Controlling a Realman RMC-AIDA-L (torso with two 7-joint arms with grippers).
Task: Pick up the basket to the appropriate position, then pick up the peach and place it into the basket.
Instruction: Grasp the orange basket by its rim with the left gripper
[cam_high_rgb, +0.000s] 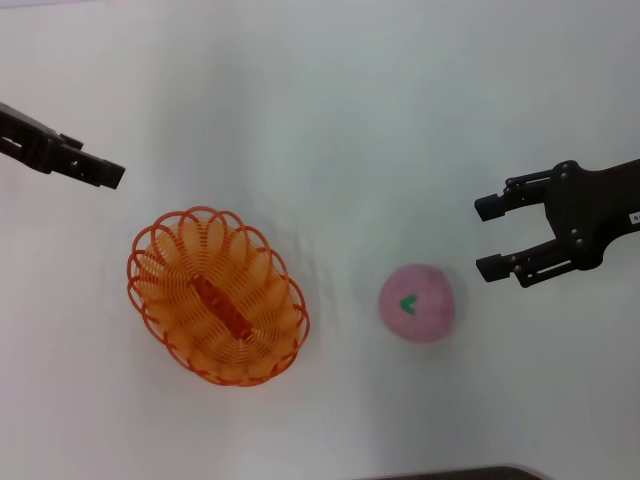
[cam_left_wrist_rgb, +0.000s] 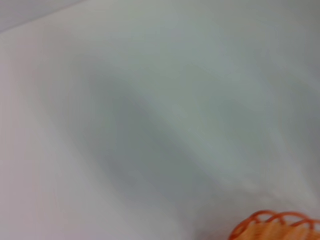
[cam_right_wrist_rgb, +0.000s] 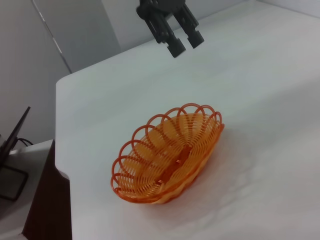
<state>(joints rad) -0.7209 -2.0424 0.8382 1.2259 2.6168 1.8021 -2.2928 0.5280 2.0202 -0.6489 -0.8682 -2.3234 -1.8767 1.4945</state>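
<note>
The peach (cam_high_rgb: 418, 303) lies at eight o'clock from my spread right hand (cam_high_rgb: 490, 237); the basket (cam_high_rgb: 218, 296) sits at five o'clock from my left hand (cam_high_rgb: 108, 176), seemingly spread, on the white surface (cam_high_rgb: 330, 110).

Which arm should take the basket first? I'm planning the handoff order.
Probably the left. Its tool hangs just above-left of the basket, nothing between. The right tool, open, sits beside the peach, which lies between it and the basket.
</note>
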